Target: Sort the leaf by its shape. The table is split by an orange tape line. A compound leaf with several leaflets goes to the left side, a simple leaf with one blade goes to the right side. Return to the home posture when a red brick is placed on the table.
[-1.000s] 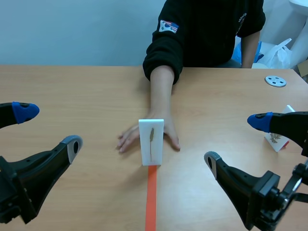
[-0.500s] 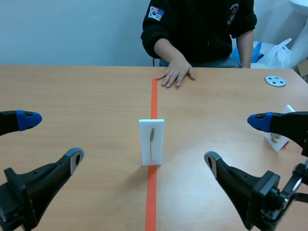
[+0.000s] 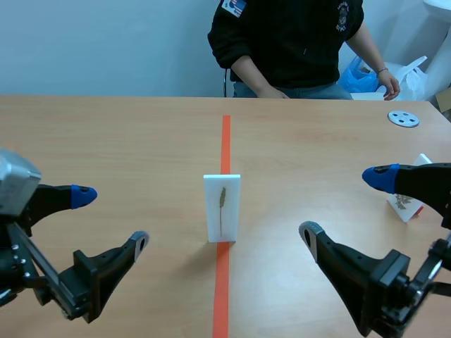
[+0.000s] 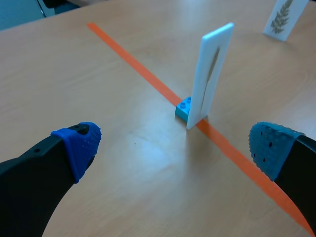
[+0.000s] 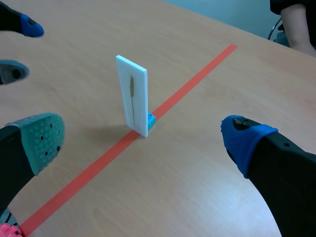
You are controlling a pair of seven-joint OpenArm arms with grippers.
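A white card [image 3: 222, 208] stands upright on the orange tape line [image 3: 225, 141], its foot clipped in a small blue block [image 4: 183, 108]. It carries one slender leaf [image 3: 222, 204] with what looks like a single blade, so you would judge it bound for the right side.

Your left pincer [image 3: 111, 220] and right pincer [image 3: 343, 205] both hang low with fingers spread wide and nothing in them. The card lies ahead of each, inward toward the table's middle and about equally near both.

Its long axis runs straight up, with the printed face turned toward you and the thin edges to left and right. A second card [image 3: 407, 201] sits just beside the right pincer's outer finger.
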